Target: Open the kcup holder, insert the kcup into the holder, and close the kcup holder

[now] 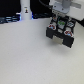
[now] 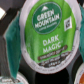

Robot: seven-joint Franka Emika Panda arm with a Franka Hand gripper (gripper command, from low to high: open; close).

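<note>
Closest to us, the wrist view is almost filled by the kcup (image 2: 51, 35), its green lid printed with "Green Mountain" and "Dark Magic" and a small code square; it is held between the gripper's teal-padded fingers, above a round black recess, and slivers of neighbouring lids show at the frame's edges. None of that lettering can be read in the exterior view, where the kcup (image 1: 61, 23) is only a small green spot above the kcup holder (image 1: 61, 34), the black boxy unit standing on the pale tabletop (image 1: 30, 55). That wider view gives us what the wrist camera cannot: the white arm reaching down from above, with the end effector (image 1: 60, 19) just over the holder's top among the pods. We cannot tell there whether its fingers are spread or pressed together, since the arm's body and the blur hide them, but both appear in the wrist view, one on each side of the kcup. Farther back, toward the exterior view's left, stands a white bottle-shaped object (image 1: 25, 11) against a dark background.
</note>
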